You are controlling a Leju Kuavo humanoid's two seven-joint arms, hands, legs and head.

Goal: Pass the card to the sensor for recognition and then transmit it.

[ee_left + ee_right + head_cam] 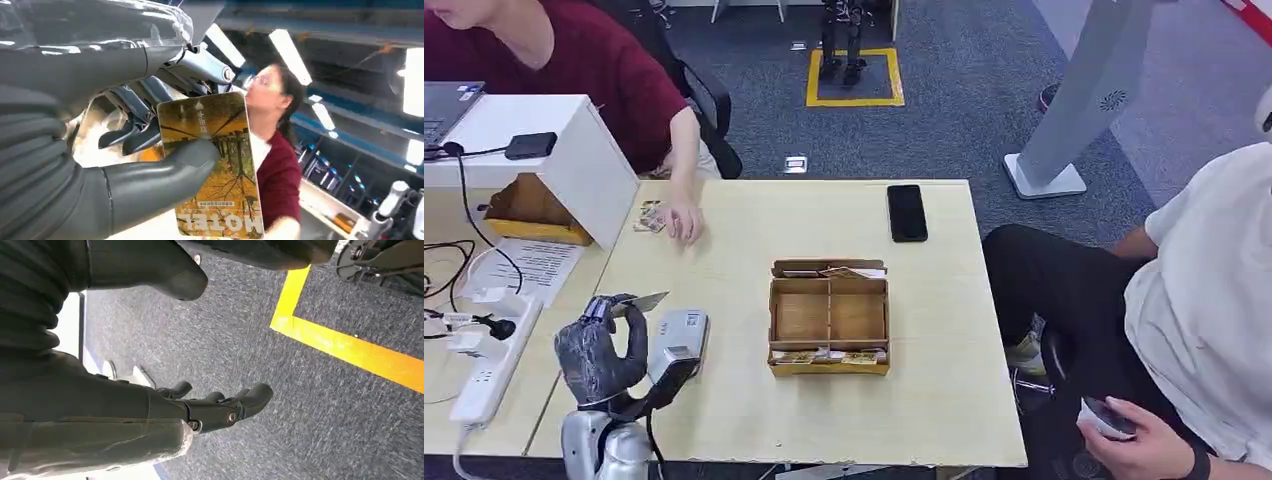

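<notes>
The tabletop (824, 215) carries a compartmented wooden box (829, 318) and, near its left front edge, a grey sensor (678, 345). The left hand (602, 348) pinches the card (650, 301) raised just beside that sensor, so presenting it looks like the current step; next, lower the card over the reader. The right hand (220, 405) hangs above carpet, fingers loosely apart, holding nothing. The sensor's reading face is hard to make out.

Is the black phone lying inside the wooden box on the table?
No, the black phone lies flat on the bare table, apart from the wooden box and farther from the robot.
</notes>
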